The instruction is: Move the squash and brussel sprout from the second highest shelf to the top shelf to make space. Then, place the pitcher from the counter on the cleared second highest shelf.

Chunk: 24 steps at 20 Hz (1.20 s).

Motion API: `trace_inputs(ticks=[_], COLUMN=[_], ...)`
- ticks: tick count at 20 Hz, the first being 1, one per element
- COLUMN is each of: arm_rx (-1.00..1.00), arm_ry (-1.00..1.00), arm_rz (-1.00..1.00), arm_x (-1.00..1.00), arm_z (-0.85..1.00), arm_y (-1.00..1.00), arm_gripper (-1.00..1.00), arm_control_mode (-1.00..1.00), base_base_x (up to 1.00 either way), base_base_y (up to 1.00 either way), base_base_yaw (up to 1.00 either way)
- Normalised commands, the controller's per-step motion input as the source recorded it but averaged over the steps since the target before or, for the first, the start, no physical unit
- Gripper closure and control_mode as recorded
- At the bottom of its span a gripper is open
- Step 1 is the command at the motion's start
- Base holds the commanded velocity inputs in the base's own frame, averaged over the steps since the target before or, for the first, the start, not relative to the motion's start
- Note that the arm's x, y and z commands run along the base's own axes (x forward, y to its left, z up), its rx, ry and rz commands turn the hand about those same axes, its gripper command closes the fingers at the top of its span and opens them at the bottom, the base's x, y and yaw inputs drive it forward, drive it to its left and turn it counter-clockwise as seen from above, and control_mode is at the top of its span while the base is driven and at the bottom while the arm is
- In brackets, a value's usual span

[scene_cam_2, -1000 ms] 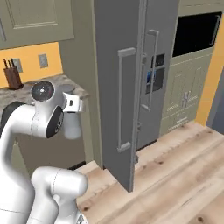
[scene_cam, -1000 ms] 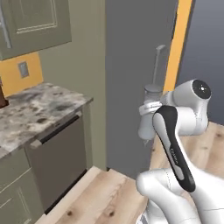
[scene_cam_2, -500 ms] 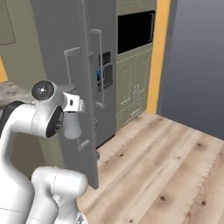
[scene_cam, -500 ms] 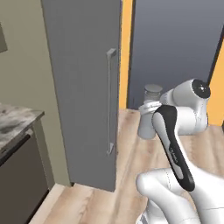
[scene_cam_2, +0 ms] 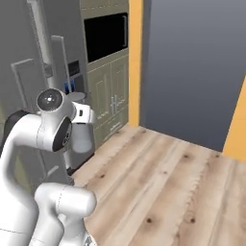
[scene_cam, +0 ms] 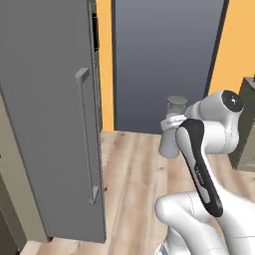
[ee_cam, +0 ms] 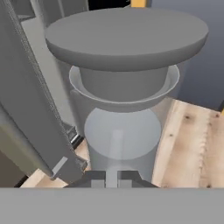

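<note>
Grey-lidded pitcher (ee_cam: 122, 131) in gripper (ee_cam: 112, 178)

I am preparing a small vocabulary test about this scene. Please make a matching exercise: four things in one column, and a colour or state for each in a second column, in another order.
Things:
1. pitcher
2. pitcher lid
3. fridge door
4. floor

Descriptions:
A. light wooden planks
B. dark grey, round and flat
C. grey, with a long vertical handle
D. pale, held in the shut gripper

Pairs: 1-D, 2-B, 3-C, 4-A
</note>
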Motion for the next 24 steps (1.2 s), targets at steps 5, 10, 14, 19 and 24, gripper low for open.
trace_inputs(ticks=[5,10,14,19,24], arm_rx=[0.0,0.0,0.0,0.0,0.0], arm_ry=[0.0,0.0,0.0,0.0,0.0], arm_rz=[0.0,0.0,0.0,0.0,0.0], arm_x=[0.0,0.0,0.0,0.0,0.0], arm_z=[0.0,0.0,0.0,0.0,0.0], arm_y=[0.0,0.0,0.0,0.0,0.0], arm_gripper=[1.0,1.0,1.0,1.0,1.0], arm_control_mode=[1.0,1.0,1.0,1.0,1.0], base_base_x=[0.67,0.48,0.4,0.5,0.43], base_base_y=[-0.67,-0.54,-0.49,-0.5,-0.61], base_base_yaw=[0.1,0.41,0.6,0.68,0.67])
